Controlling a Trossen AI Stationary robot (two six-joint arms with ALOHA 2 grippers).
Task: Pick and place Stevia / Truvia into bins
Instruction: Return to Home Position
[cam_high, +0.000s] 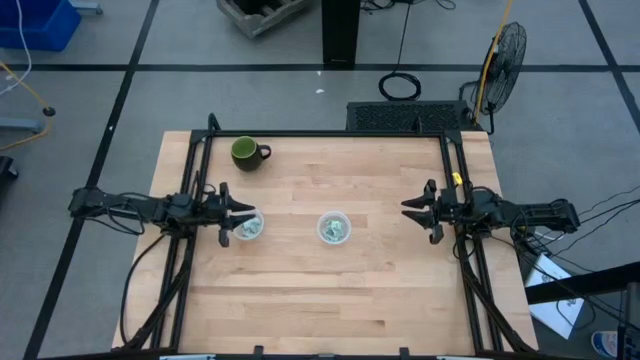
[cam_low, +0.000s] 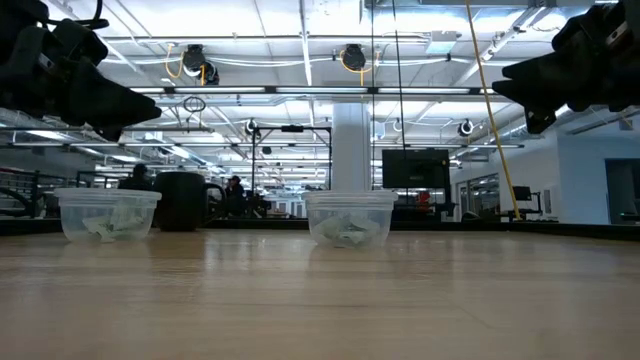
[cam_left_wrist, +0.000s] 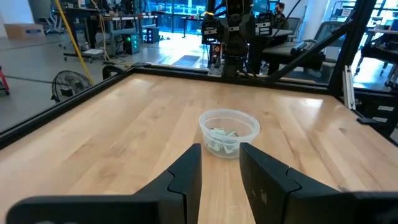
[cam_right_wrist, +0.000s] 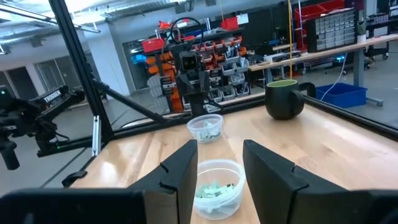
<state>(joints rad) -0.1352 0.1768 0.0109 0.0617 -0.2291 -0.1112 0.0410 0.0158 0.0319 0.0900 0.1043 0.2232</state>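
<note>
Two clear plastic cups stand on the wooden table, each on its base. The left cup (cam_high: 249, 228) (cam_low: 107, 213) and the middle cup (cam_high: 334, 228) (cam_left_wrist: 229, 132) (cam_right_wrist: 217, 185) both hold pale green and white packets (cam_right_wrist: 214, 190). No loose packet shows on the tabletop. My left gripper (cam_high: 245, 213) (cam_left_wrist: 219, 149) is open and hangs in the air above the left cup's far rim, pointing toward the middle cup. My right gripper (cam_high: 407, 209) (cam_right_wrist: 219, 144) is open too, raised off the table to the right of the middle cup.
A dark green handled mug (cam_high: 247, 152) (cam_right_wrist: 285, 99) stands near the far-left part of the table. Black frame rails (cam_high: 190, 200) run along the left, right and far edges. Bare wood (cam_high: 330, 300) spreads across the near half of the table.
</note>
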